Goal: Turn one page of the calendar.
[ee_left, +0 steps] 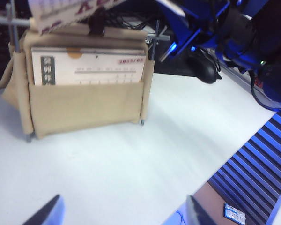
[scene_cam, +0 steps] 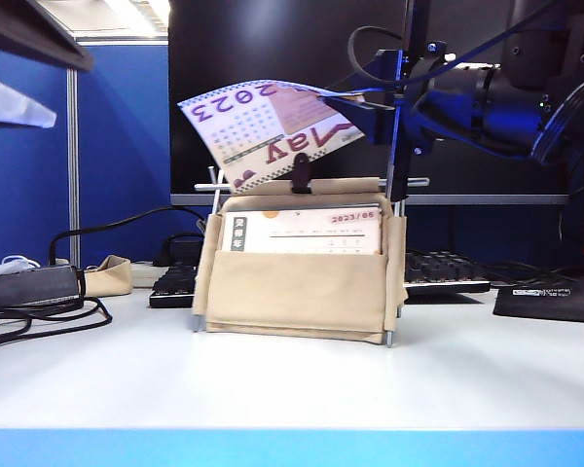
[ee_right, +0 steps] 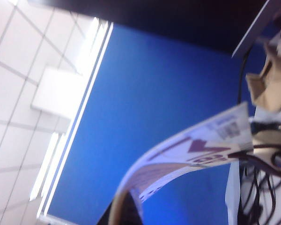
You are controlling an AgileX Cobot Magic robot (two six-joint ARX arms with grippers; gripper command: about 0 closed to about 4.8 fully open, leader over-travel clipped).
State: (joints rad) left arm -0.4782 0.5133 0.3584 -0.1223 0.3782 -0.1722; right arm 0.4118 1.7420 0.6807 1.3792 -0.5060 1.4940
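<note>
Page: the page (scene_cam: 268,126) is lifted above the calendar (scene_cam: 300,263), its long axis roughly level and running left to right in the exterior view; the free end sags toward the left, the reverse faces the camera with maroon "2023" and "May" upside down over a date grid; thin, glossy, bowed paper
Calendar: stands upright on the white table (scene_cam: 273,379), facing the exterior camera; beige canvas pocket, soft and creased; thin silver rods as legs and crossbar; small dark strap at the top centre; front sheet reads "2023/06"
Right gripper: the right gripper (scene_cam: 355,105) is pinched closed on the page's right edge, above the calendar's top right; the contact is probably at the corner, though blur hides it
Left gripper: the left gripper (ee_left: 124,213) hangs over bare table in front of the calendar, fingers spread wide, grasping nothing
Behind: black keyboard (scene_cam: 438,270) and dark monitor (scene_cam: 273,49)
</note>
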